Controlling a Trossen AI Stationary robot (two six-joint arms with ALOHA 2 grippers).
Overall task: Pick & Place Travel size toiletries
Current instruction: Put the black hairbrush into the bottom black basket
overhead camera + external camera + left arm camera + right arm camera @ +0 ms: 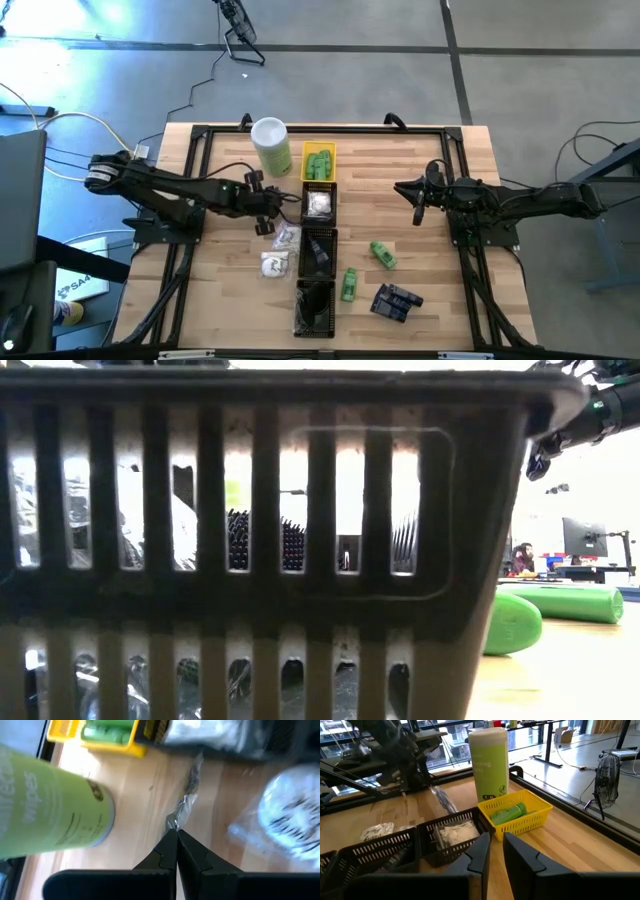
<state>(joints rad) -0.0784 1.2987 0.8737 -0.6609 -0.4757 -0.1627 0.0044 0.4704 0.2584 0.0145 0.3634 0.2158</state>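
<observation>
1. From my remote station I look straight down on a wooden desk point(430, 300). A column of small trays runs down its middle: a yellow tray point(319, 162) at 12 o'clock, then three black trays point(317, 250) toward 6 o'clock.
2. The left gripper point(268, 226) sits at about 9 o'clock of the tray column, just left of the first black tray. Its jaws are pressed together, pinching the twisted end of a clear-wrapped piece point(184, 807).
3. The right gripper point(419, 215) hovers at about 2 o'clock of the desk, well apart from the trays. Its jaws stand slightly parted and hold nothing.
4. Green bottles point(318, 165) lie in the yellow tray, and white wrapped pieces point(318, 204) fill the first black tray.
5. More wrapped pieces point(275, 263) lie on the desk at 8 o'clock of the column.
6. Two loose green bottles point(383, 254) and dark packets point(396, 301) lie at 4 to 5 o'clock.
7. A tall pale-green canister point(271, 146) stands just left of the yellow tray.
</observation>
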